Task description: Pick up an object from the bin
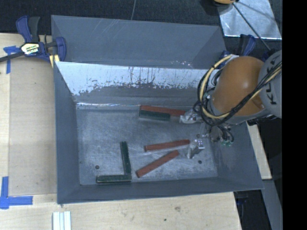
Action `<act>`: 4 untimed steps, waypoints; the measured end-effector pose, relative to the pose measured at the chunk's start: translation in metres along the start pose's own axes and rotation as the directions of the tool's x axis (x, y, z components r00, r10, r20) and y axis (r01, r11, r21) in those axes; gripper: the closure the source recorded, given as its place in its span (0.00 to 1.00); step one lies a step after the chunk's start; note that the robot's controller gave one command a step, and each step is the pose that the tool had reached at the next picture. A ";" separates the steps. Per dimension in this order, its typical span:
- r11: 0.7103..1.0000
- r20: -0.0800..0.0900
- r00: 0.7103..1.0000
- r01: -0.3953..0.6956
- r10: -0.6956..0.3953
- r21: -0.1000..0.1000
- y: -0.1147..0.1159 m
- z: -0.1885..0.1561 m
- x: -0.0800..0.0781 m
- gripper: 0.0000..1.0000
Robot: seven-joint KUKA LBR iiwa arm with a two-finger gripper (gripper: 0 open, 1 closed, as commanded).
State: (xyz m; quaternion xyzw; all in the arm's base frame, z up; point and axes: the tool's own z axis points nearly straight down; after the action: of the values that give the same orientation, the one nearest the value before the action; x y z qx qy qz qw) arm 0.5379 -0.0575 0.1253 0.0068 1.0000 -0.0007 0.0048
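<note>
Grey bin [67, 128] floor holds thin sticks. Nearest is a dark green L of sticks [127, 176], then a slanted red-brown stick [157, 163]. The flat red-brown stick [167, 145] behind it looks light, hard and smooth; its middle seems best to grab. The gripper [193, 134] hangs open at its right end. The orange cover [237, 85] hides the wrist.

The arm [268, 95] extended over the right wall of the bin [67, 143], its wrist capped by an orange cover [237, 87] looped with cables [209, 87]. The tool [191, 133] hung low in the bin's right half, its two fingers [187, 118] spread apart.
</note>
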 end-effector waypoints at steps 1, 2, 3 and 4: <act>0.970 0.017 0.969 0.245 -0.245 0.002 0.001 0.048 -0.013 1.00; 0.969 0.017 0.969 0.245 -0.245 0.002 0.001 0.048 -0.013 1.00; 0.962 -0.006 0.962 0.274 -0.274 -0.003 -0.009 -0.033 -0.025 1.00; 0.962 -0.006 0.962 0.273 -0.273 -0.003 -0.009 -0.033 -0.025 1.00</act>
State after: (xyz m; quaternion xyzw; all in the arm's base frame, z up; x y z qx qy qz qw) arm 0.5627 -0.0664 0.1588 -0.1313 0.9913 -0.0002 0.0016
